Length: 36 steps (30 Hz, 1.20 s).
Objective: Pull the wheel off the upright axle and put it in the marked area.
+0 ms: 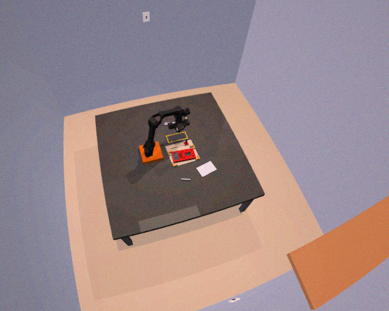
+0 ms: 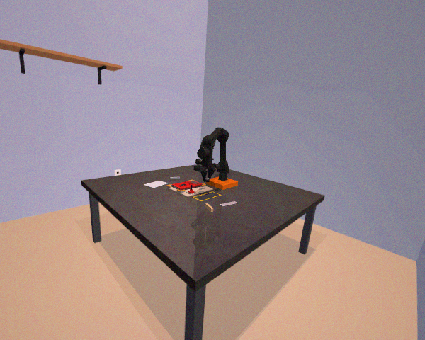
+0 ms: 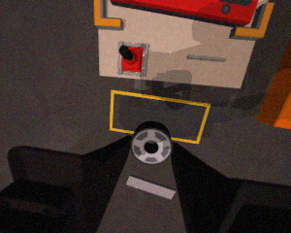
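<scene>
My gripper (image 1: 180,128) (image 2: 207,178) (image 3: 151,143) is shut on the wheel (image 3: 151,157), a black tyre with a grey spoked hub. The wheel is held up in the air and is off the axle. The upright black axle (image 1: 186,140) (image 2: 191,188) (image 3: 125,52) stands bare on its red base on the board. The marked area, a yellow outline (image 1: 177,140) (image 2: 210,197) (image 3: 160,98), lies on the table beside the board. In the wrist view, the wheel covers part of the outline's near line. The wheel's height above the table is hard to judge.
A cream board (image 3: 112,68) bears a red unit (image 1: 181,159) (image 2: 187,183) (image 3: 184,7). The orange arm base (image 1: 154,157) (image 2: 229,184) stands beside it. A pale strip (image 2: 229,203) (image 3: 150,187) and a wooden block (image 2: 209,207) lie near the outline. White paper (image 1: 206,168) lies farther away.
</scene>
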Each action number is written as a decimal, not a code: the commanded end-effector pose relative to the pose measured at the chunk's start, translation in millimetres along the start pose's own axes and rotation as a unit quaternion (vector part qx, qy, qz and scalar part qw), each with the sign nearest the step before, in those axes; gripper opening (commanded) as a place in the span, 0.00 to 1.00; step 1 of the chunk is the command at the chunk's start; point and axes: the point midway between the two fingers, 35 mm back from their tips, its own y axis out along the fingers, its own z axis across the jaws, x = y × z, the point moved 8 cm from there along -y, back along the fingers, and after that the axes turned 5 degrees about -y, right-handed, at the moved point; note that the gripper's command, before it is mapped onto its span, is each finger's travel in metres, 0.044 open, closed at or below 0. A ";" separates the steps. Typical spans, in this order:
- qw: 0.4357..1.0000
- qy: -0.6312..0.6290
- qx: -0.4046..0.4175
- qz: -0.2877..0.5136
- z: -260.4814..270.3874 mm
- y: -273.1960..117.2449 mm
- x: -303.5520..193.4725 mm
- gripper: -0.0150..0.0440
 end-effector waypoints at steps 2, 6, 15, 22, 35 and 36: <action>1.000 0.004 -0.004 -0.003 -7.7 1.8 -8.5 0.25; 1.000 0.004 -0.004 -0.003 -7.6 8.7 -8.5 0.25; 1.000 0.004 -0.004 -0.003 -7.1 27.7 -8.6 0.25; 1.000 0.004 -0.004 -0.003 -5.2 64.8 -9.1 0.25; 1.000 0.004 -0.004 -0.003 -8.8 106.9 -7.8 0.25; 1.000 0.004 -0.004 -0.003 -8.8 106.9 -7.8 0.25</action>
